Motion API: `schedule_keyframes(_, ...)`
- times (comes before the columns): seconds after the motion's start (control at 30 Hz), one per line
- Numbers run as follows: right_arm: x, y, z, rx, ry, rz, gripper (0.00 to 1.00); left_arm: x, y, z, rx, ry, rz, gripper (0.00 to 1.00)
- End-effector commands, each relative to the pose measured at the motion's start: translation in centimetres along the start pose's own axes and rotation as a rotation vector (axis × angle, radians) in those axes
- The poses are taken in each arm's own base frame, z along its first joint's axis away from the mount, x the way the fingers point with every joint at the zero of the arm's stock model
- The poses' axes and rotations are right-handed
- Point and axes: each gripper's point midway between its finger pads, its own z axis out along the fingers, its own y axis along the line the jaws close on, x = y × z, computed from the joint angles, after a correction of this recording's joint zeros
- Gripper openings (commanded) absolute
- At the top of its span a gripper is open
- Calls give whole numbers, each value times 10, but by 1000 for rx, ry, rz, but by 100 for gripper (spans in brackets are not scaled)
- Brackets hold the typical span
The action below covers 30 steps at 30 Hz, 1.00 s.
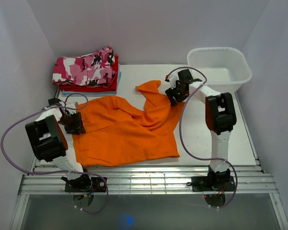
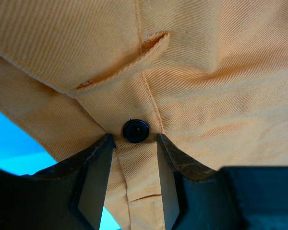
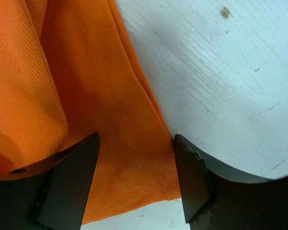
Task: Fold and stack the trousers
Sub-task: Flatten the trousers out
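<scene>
L gripper (image 2: 134, 158) jaws straddle waistband by the black button (image 2: 135, 130), not yet clamped on the orange trousers (image 1: 127, 132). R gripper (image 3: 137, 179) parted over the leg hem, grip not confirmed. Trousers lie spread in front of the folded stack (image 1: 86, 72); ends not yet held for folding.

orange trousers (image 1: 125, 132), black button (image 2: 135, 130), pink camouflage trousers (image 1: 84, 67), apparently red layer (image 1: 91, 88) beneath
</scene>
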Motion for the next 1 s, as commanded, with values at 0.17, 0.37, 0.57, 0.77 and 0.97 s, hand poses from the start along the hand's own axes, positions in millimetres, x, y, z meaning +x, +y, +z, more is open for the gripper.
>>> schedule_keyframes(0.17, 74, 1, 8, 89, 227, -136, 12, 23, 18, 25, -60, 93, -23, 44)
schedule_keyframes(0.37, 91, -34, -82, 210, 185, -141, 8, 24, 34, 28, -92, 101, -58, 18)
schedule_keyframes(0.57, 152, -83, -161, 313, 218, -90, 8, 27, 50, 32, -120, 108, -114, 0)
schedule_keyframes(0.77, 210, -91, -182, 297, 289, -66, 8, 29, 72, 30, -157, 108, -172, 0)
schedule_keyframes(0.97, 227, -81, -190, 214, 276, -45, 35, 26, 81, 17, -140, 89, -182, 0)
